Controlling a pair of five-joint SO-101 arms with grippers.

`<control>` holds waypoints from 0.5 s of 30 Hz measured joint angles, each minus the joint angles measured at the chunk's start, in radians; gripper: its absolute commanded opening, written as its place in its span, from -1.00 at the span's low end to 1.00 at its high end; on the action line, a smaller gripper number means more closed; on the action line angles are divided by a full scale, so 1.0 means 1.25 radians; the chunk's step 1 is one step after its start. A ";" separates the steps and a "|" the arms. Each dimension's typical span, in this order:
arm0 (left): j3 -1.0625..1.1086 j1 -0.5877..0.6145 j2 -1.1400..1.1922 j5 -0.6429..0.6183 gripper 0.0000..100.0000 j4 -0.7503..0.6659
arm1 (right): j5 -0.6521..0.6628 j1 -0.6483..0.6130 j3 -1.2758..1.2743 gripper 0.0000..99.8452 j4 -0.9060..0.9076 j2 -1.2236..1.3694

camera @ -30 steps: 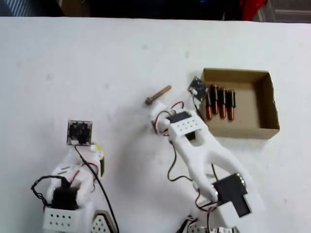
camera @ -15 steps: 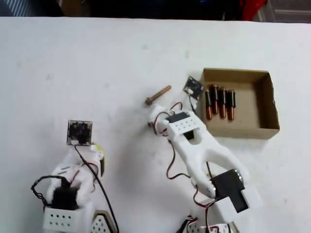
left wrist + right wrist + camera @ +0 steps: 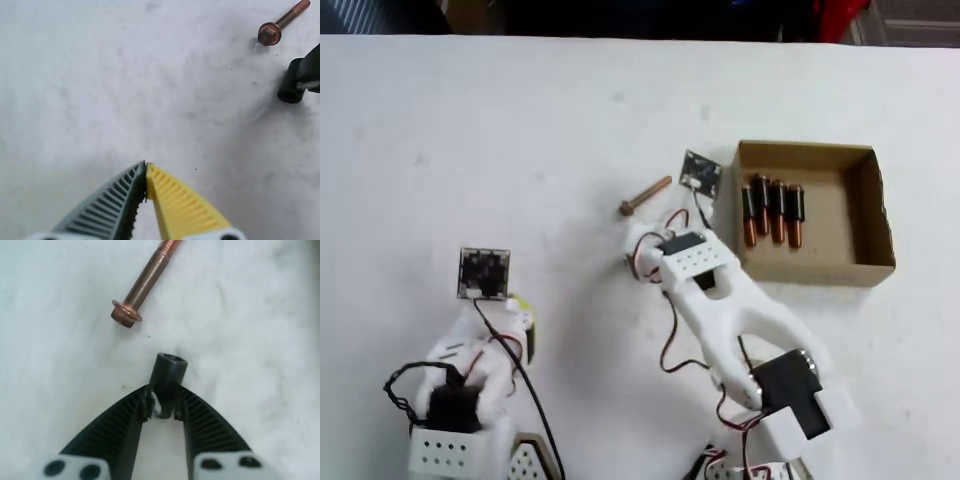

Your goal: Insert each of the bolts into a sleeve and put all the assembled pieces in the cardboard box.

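A: Copper first; find the bolt (image 3: 645, 195) loose on the table (image 3: 470, 120), centre of the high view, left of the cardboard box (image 3: 820, 270); four assembled pieces (image 3: 770, 212) already inside.

B: Noted; clamped in the right gripper (image 3: 162, 400), a black sleeve (image 3: 169, 372), gripped by one end; bore end pointing away from the jaws, just short of the bolt's head; near, not touching, not lined up with the shank.

A: And the left gripper (image 3: 146, 167)?

B: Closed on nothing; parked lower left in the high view, well apart from bolt and sleeve.

A: Risks?

B: Probably a shove instead of a fit; pushing a sleeve at a loose, slanted bolt with nothing pinning it, so likely to roll or skid off; might also tip the sleeve in so shallow a grip; looks to need a second hold on the bolt.
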State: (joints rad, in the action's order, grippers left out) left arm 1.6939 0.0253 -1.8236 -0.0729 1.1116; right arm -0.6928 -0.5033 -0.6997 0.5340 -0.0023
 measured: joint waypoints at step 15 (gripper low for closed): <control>0.000 0.000 0.000 0.000 -0.95 0.000 | 0.005 -0.020 -0.001 -0.71 -0.018 0.012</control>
State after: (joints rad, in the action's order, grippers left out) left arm 1.6939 0.0253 -1.8236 -0.0729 1.1116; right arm -0.6866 -0.5278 -0.7012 0.5109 0.0130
